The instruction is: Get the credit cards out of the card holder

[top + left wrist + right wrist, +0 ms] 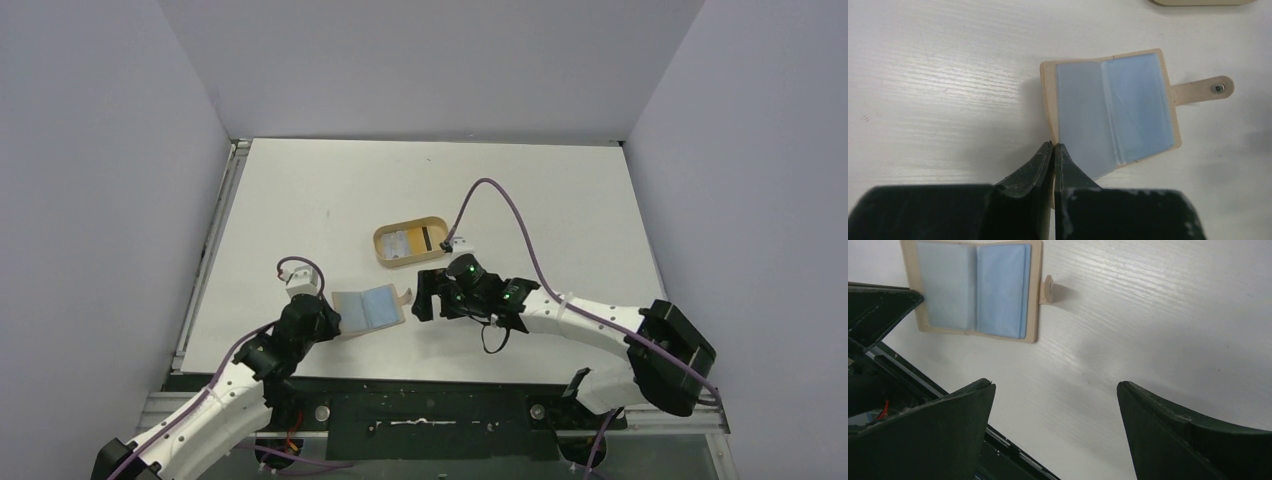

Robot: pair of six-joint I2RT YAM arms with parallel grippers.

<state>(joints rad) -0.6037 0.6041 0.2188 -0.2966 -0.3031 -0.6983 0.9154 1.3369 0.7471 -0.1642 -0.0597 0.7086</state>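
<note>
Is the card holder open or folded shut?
Open. The card holder lies spread flat, both pale blue inner pockets facing up, its strap tab unfastened.

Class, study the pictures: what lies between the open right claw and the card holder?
Nothing but bare table separates the right claw from the card holder; its strap tab points that way. The right wrist view shows it.

I can read no text, brand, number or sign in any of my views: the card holder (1113, 107) shows only plain pale blue faces, its strap tab (1200, 91) carries a bare snap, and whatever lies in the tray (379, 243) is too small to make out
</note>
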